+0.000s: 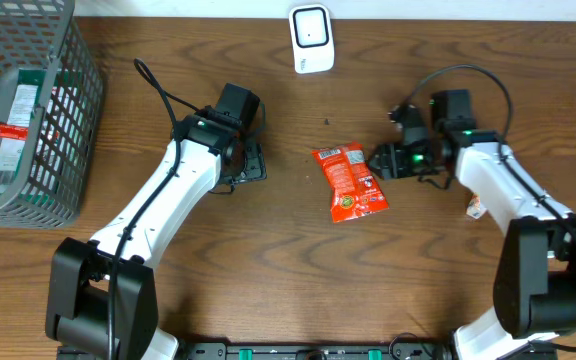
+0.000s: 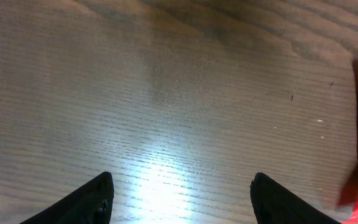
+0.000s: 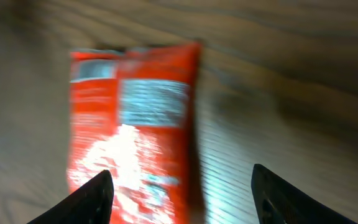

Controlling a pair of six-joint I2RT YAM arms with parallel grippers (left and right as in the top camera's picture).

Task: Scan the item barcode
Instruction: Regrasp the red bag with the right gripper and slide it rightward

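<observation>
Overhead: red packet [image 1: 349, 182] lay flat on the table [image 1: 268, 280], bare wood off every edge, between left gripper [image 1: 251, 165] and right gripper [image 1: 378, 163].
Left wrist: jaws apart over bare wood, packet at right frame edge.
Right wrist: blurred; jaws apart, packet just ahead, unheld.

We find the red snack packet [image 3: 132, 124] smeared by blur in the right wrist view, its print unreadable. The left wrist view's right edge crops it. Overhead, the wire basket [image 1: 80, 95] runs off the left edge.

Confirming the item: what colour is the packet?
Red-orange packet, clearest in the overhead view.
</observation>
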